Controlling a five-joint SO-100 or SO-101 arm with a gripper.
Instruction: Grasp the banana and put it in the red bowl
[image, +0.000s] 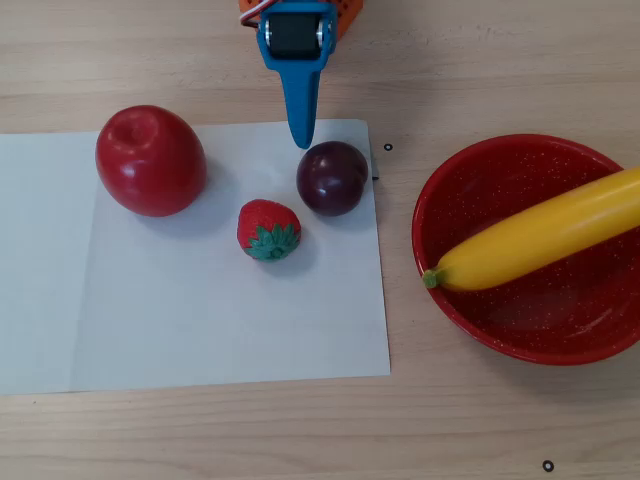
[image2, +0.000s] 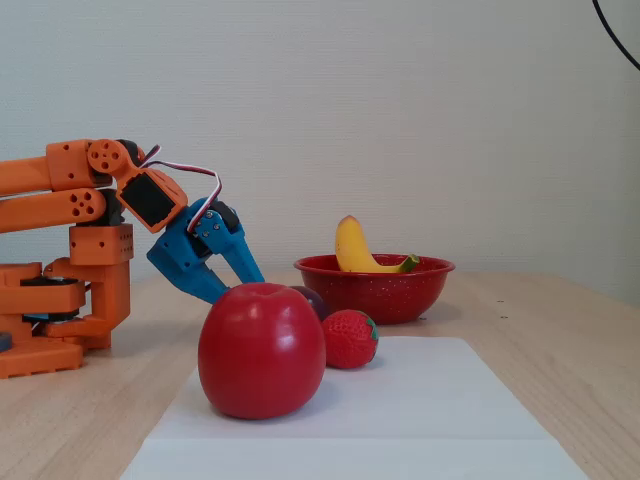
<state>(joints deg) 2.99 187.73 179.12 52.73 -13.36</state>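
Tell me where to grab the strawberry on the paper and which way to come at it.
Grip the strawberry across its red body, above the green leafy cap, which points toward the bottom edge in the overhead view. Come down from above: it lies on its side on the paper, with the apple and plum close by, so a sideways approach would likely bump them.

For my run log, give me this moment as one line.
long yellow toy banana: in speckled red bowl | blue gripper: empty, by dark purple plum | task: looks done
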